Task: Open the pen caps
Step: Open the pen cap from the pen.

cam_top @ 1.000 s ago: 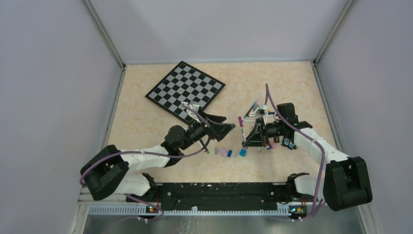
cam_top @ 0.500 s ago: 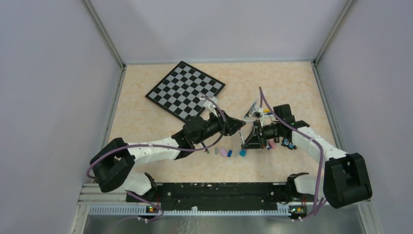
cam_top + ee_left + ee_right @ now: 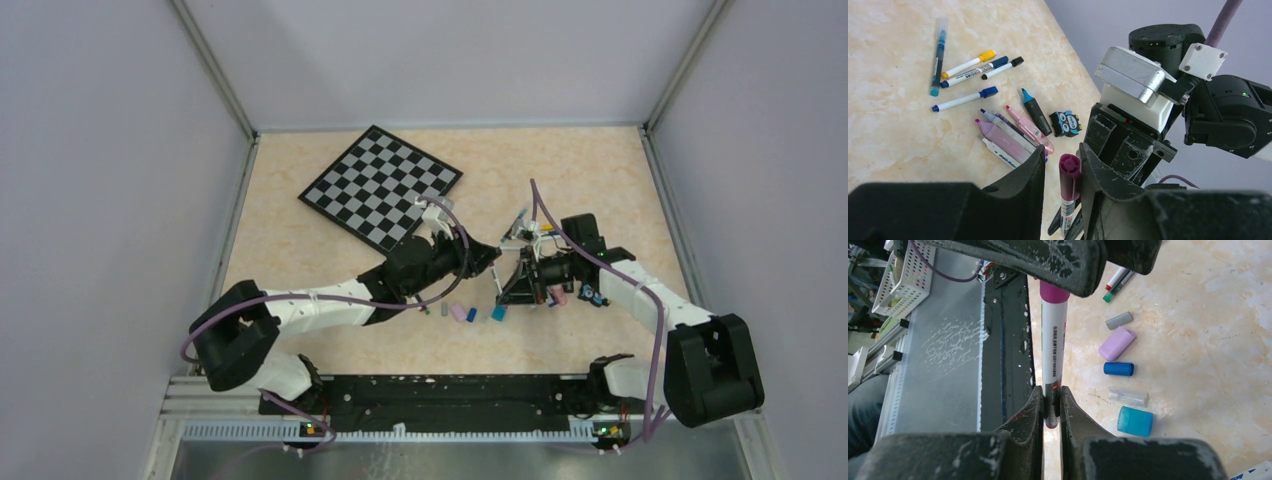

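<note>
Gripping is confirmed at the right claw [image 3: 1050,392]: a white-barrelled marker pen [image 3: 1053,345] is pinched near its bottom end and held off the beige marble-patterned table [image 3: 300,250]. The pen's round magenta plastic cap [image 3: 1069,170] is seated on the top end, between the fingers of the left claw [image 3: 1062,150]. In the left wrist view one finger is pressed against the cap and a thin gap is seen at the other. A firm grasp cannot be told from that. The cap is partly hidden by a left finger in the right wrist view.

Five loose caps are laid in a row on the table just beside the held pen:
- a stubby grey cap [image 3: 1119,320]
- a fat lilac cap [image 3: 1117,343]
- a dark blue cap [image 3: 1118,369]
- a clear cap [image 3: 1127,396]
- a teal cap [image 3: 1135,421]

Pink highlighters [image 3: 1023,127] are bunched behind the claws, near a small black-and-blue owl figure [image 3: 1066,123]. A yellow-capped pen [image 3: 968,63] is laid further out. A black-and-white checkered board [image 3: 380,186] is set at the far left.
</note>
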